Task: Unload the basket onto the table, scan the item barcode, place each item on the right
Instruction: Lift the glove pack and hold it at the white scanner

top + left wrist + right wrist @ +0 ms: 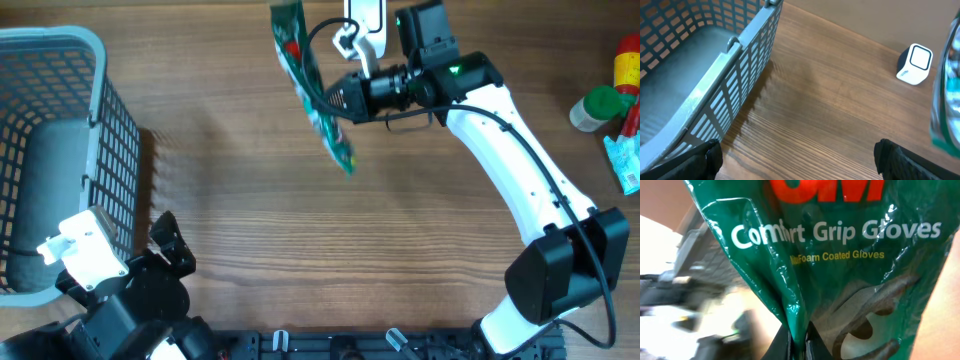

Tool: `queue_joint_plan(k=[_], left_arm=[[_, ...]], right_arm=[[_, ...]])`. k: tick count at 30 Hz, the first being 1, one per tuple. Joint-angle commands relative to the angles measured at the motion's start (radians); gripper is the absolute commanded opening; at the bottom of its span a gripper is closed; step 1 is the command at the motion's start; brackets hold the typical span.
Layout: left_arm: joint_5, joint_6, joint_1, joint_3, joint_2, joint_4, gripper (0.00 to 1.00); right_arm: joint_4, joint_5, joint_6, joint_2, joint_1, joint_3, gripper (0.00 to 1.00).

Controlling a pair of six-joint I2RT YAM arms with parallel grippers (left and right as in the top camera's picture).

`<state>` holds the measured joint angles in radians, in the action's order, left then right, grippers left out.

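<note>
RISK: my right gripper (pixel 797 347) clamps only a fold of the glossy green plastic glove packet (pixel 308 85), held above the table; it may slip or twist, hiding the barcode from the white scanner (pixel 365 20) beyond | LEFT: left gripper (pixel 800 169) spread wide, empty, beside the grey slatted plastic basket (pixel 715 75) | SURFACE: wood-grain table (pixel 230 200), open room mid-table.

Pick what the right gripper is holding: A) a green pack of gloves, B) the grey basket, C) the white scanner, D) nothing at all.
A: the right gripper is pinched shut on the green pack of gloves, whose label reads Comfort Grip Gloves in the right wrist view.
</note>
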<state>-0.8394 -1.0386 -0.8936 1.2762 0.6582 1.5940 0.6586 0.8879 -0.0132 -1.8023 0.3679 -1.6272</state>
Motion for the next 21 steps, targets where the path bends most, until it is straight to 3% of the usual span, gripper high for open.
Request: queue_joint_plan(k=[1,7,16,21], left_arm=[[-0.005,-0.017,0.004,0.0,0.003,0.001,1.0],[-0.005,-0.017,0.004,0.0,0.003,0.001,1.0],[-0.005,-0.017,0.004,0.0,0.003,0.001,1.0],[-0.005,-0.017,0.004,0.0,0.003,0.001,1.0]], right_arm=[[-0.145,-0.381,-0.089,-0.008,0.006,-0.002,0.05],[-0.414,-0.609,-0.206,-0.066,0.004,-0.002,0.04],[-0.883,-0.612,-0.222,-0.314,-0.04,-0.019,0.04],[-0.977,-0.612,-0.212,-0.445,-0.056,-0.121,0.04]])
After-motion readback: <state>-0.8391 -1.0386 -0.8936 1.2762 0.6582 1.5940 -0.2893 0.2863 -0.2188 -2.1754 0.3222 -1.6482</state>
